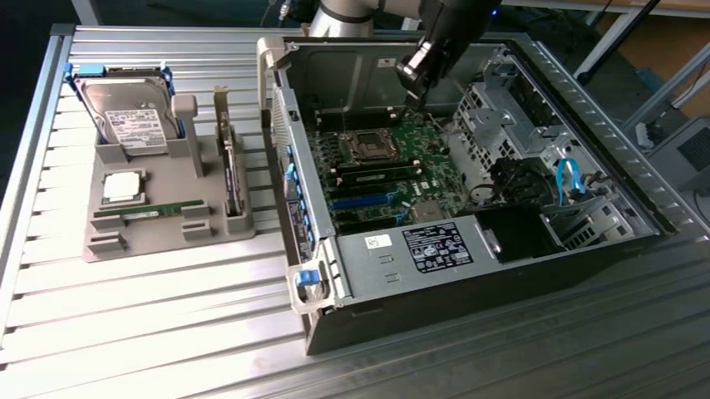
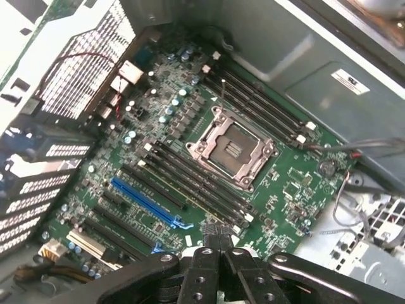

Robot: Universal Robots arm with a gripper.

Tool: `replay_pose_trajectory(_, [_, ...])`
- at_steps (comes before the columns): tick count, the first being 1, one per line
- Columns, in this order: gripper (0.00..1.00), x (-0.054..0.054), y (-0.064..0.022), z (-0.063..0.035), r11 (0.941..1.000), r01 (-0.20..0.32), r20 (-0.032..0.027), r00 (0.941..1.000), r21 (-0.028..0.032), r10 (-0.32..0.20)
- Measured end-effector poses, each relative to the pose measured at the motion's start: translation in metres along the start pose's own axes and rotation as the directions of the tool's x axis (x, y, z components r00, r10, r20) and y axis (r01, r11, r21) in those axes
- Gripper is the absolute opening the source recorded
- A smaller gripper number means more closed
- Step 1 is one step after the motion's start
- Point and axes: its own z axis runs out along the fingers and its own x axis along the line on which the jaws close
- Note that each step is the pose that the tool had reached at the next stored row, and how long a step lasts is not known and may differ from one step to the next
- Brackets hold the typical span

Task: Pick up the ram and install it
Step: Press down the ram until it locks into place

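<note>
Well apart from the arm, the ram [image 1: 148,211] lay flat in the grey holder [image 1: 166,237] on the table [image 1: 145,316], just below the silver processor [image 1: 122,187]. Beside it stood a hard drive [image 1: 131,116] and a dark card [image 1: 232,179]. Over the open case [image 1: 466,274], the gripper [image 2: 219,244] hung closed and empty above the motherboard [image 2: 285,190], near its bare socket [image 2: 231,149].

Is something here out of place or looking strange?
Nothing stands out. The ram lies flat in its slot of the grey holder. The end effector is shut and empty above the motherboard in the open computer case.
</note>
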Motion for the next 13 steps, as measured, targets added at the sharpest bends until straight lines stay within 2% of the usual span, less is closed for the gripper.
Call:
replay_pose_trajectory(4, [0.1,0.0,0.0,0.0,0.9986,-0.053,0.0018,0.9986,0.0024,0.053])
replay_pose_trajectory(7, [0.1,0.0,0.0,0.0,0.9953,-0.097,0.0033,0.9953,0.0043,0.097])
replay_pose_trajectory(12, [0.1,0.0,0.0,0.0001,0.9816,-0.191,0.0069,0.9816,0.0081,0.191])
replay_pose_trajectory(13, [0.1,0.0,0.0,0.0,0.9768,-0.214,0.0078,0.9768,0.0091,0.214])
